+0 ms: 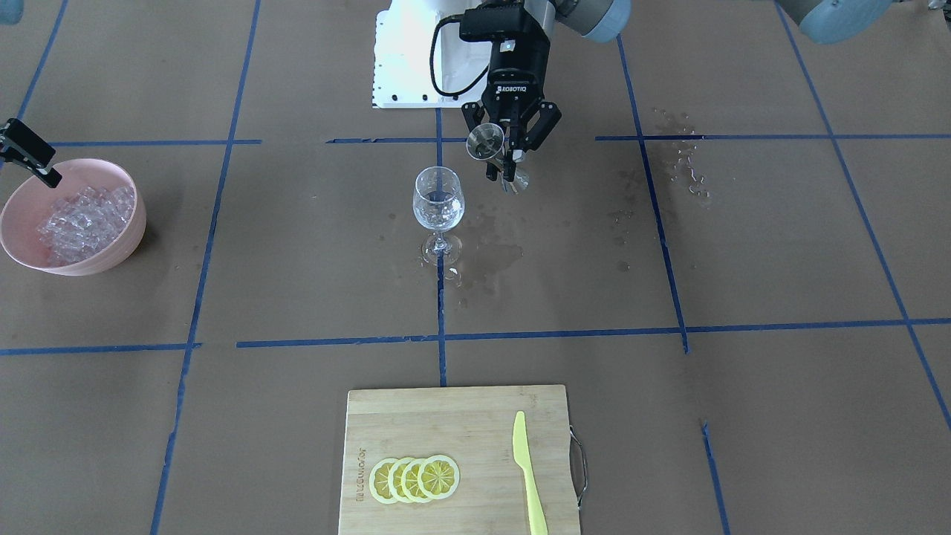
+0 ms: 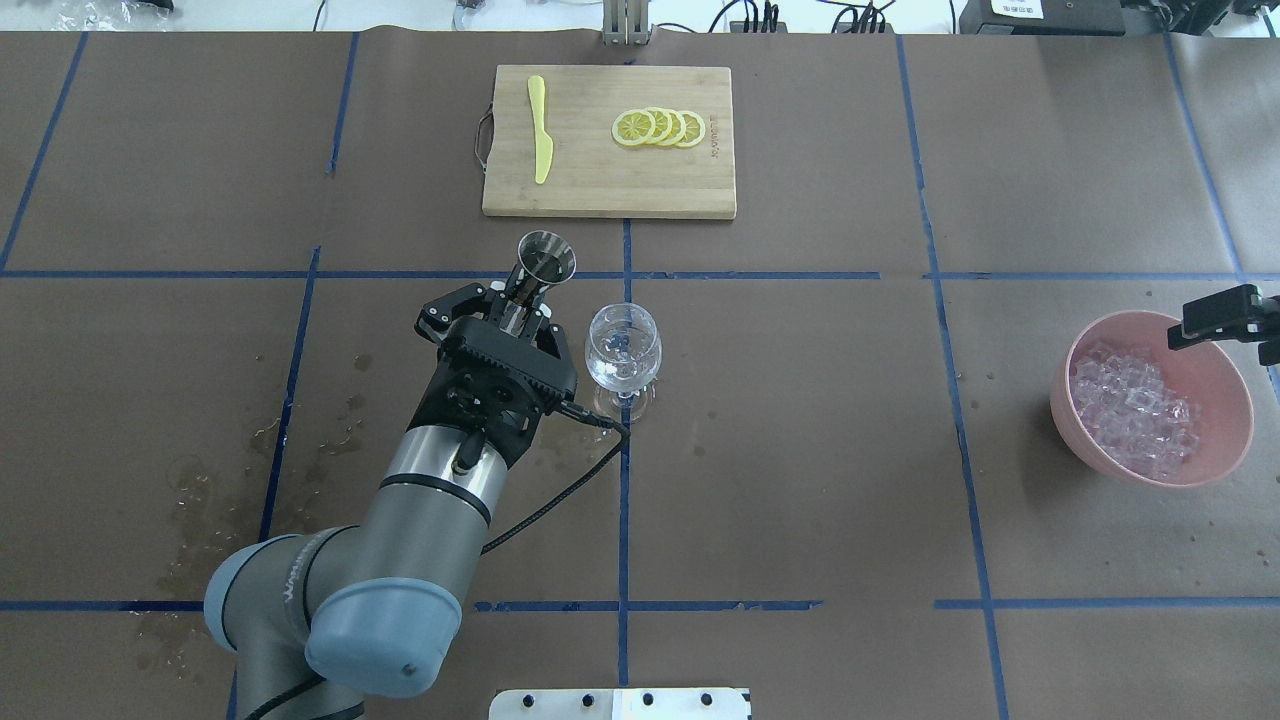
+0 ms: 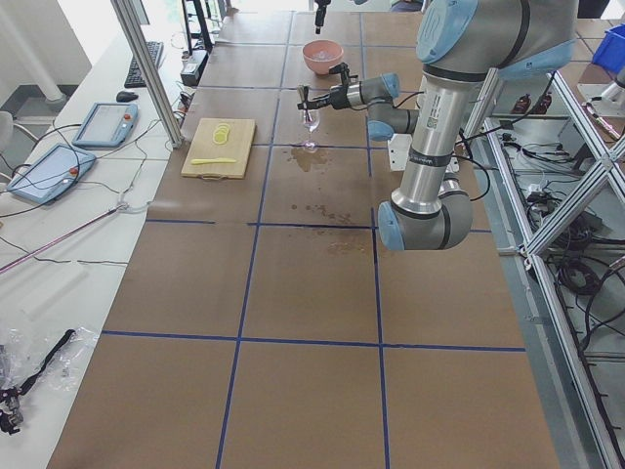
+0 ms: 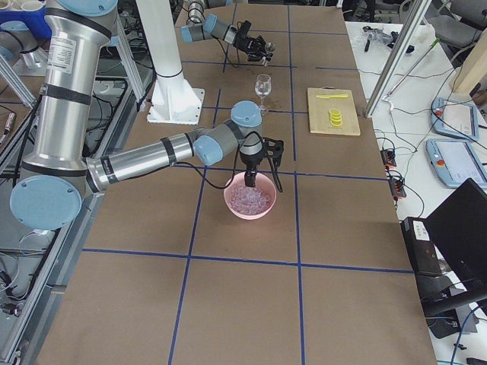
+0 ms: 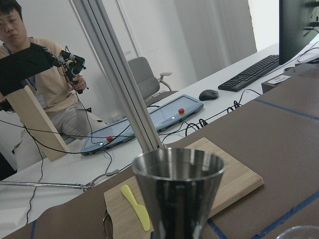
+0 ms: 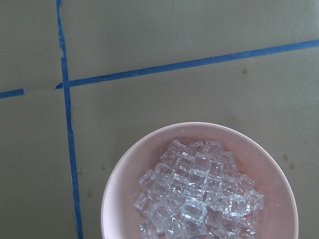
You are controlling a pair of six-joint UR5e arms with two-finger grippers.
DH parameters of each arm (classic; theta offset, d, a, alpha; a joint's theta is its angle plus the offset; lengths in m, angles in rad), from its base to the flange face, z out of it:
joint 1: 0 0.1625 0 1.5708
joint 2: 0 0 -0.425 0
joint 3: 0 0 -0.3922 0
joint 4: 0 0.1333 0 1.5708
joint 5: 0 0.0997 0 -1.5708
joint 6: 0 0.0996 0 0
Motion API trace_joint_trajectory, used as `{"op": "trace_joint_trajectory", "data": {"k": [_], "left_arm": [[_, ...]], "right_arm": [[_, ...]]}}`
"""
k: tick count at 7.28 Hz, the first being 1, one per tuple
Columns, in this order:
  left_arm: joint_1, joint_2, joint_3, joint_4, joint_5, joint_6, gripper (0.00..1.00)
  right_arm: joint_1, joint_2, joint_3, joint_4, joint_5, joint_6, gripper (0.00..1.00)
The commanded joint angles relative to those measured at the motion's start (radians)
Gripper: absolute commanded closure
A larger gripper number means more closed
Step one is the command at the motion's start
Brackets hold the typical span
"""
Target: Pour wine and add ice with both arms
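Note:
A stemmed wine glass (image 1: 438, 199) stands upright at the table's centre, and its lower bowl glints as if a little clear wine sits in it. My left gripper (image 2: 525, 302) is shut on the waist of a steel jigger (image 2: 546, 256), held beside the glass on my left, not over it. In the left wrist view the jigger (image 5: 178, 186) fills the foreground. A pink bowl (image 2: 1222, 372) of ice (image 2: 1135, 412) sits far to my right. My right gripper (image 2: 1240, 330) hangs over the bowl's rim with its fingers apart and nothing held. The right wrist view looks straight down on the ice (image 6: 194, 199).
A bamboo cutting board (image 1: 446, 423) with lemon slices (image 1: 414, 478) and a yellow knife (image 1: 529, 475) lies across the table from me. Wet patches (image 1: 498, 260) spread by the glass foot. More drops (image 1: 687, 167) lie on my left side. A person sits beyond the table in the left wrist view.

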Motion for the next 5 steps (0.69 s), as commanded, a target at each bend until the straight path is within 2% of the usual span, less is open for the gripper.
{"op": "trace_joint_trajectory", "data": {"k": [1,5], "left_arm": [[0.029,-0.013,0.026,0.001,0.068,0.143,1.00],[0.030,-0.025,0.025,0.007,0.068,0.438,1.00]], "right_arm": [[-0.003,0.000,0.000,0.000,0.002,0.001,0.00],[-0.003,0.002,0.000,0.000,0.006,0.008,0.00]]}}
